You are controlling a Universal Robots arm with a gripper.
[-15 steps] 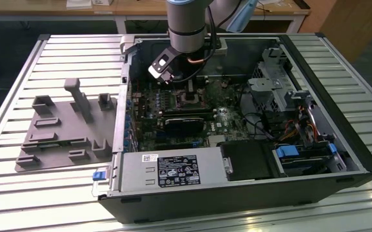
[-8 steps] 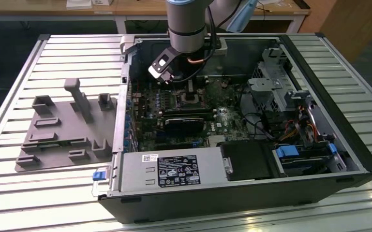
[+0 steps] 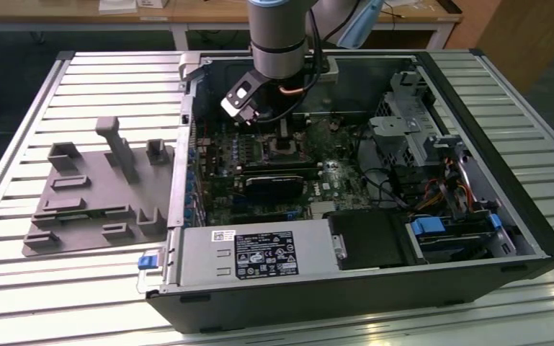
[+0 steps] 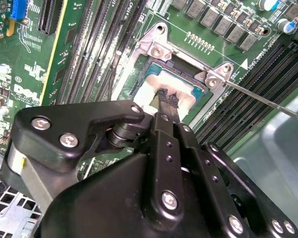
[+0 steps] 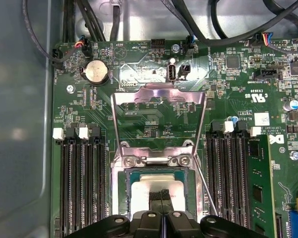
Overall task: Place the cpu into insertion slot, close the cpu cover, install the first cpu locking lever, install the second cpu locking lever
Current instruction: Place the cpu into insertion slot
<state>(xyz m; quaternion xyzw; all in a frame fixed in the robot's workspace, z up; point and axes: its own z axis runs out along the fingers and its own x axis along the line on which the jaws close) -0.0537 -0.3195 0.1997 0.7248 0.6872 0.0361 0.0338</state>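
Note:
The cpu (image 5: 144, 188), a small silver-grey square, lies in the insertion slot (image 5: 123, 196) on the green motherboard, with a teal border around it. In both wrist views my gripper (image 5: 161, 195) is shut, and its black fingertips (image 4: 165, 97) meet over the middle of the chip's top; whether they touch it I cannot tell. The cpu cover (image 5: 159, 93), a thin silvery frame with a wide window, is swung open away from the slot. Thin wire locking levers (image 5: 204, 124) (image 4: 268, 101) stand released beside the slot. In the exterior view the gripper (image 3: 282, 135) reaches down into the open computer case.
Long black memory slots (image 5: 82, 188) flank the socket on both sides. Cables (image 5: 89, 20) run along the case wall beyond the board. A black card (image 3: 277, 184) and the drive bays (image 3: 449, 231) fill the case. A grey fixture (image 3: 94, 194) sits on the slatted table.

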